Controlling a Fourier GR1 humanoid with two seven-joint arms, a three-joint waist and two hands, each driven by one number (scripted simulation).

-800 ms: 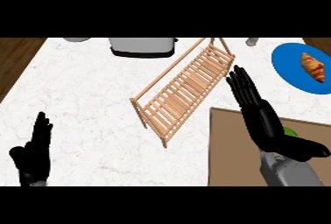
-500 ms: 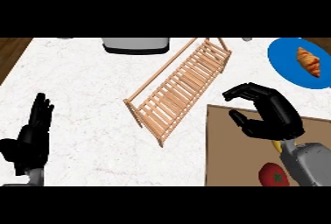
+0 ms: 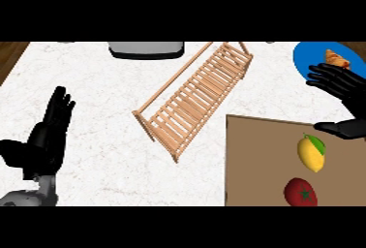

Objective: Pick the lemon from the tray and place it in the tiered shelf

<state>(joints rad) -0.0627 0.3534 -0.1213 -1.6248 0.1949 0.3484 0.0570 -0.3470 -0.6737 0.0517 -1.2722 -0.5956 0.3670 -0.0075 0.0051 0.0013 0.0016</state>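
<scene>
A yellow lemon (image 3: 311, 153) with a green leaf lies on the brown tray (image 3: 257, 164) at the lower right. Just below it sits a red tomato (image 3: 301, 192). The wooden slatted tiered shelf (image 3: 194, 100) lies diagonally across the middle of the counter. My right hand (image 3: 342, 92) hovers at the right edge, above and to the right of the lemon, fingers spread and thumb pointing left, holding nothing. My left hand (image 3: 44, 138) rests open at the lower left, fingers up.
A blue plate (image 3: 309, 60) with a croissant (image 3: 336, 58) sits at the top right, partly behind my right hand. A grey appliance (image 3: 146, 48) stands at the counter's far edge. White marble counter lies between the shelf and my left hand.
My right hand has opened from a curl and moved right and up, off the tray, uncovering the lemon. The view has barely shifted. My left hand has moved slightly up and right.
</scene>
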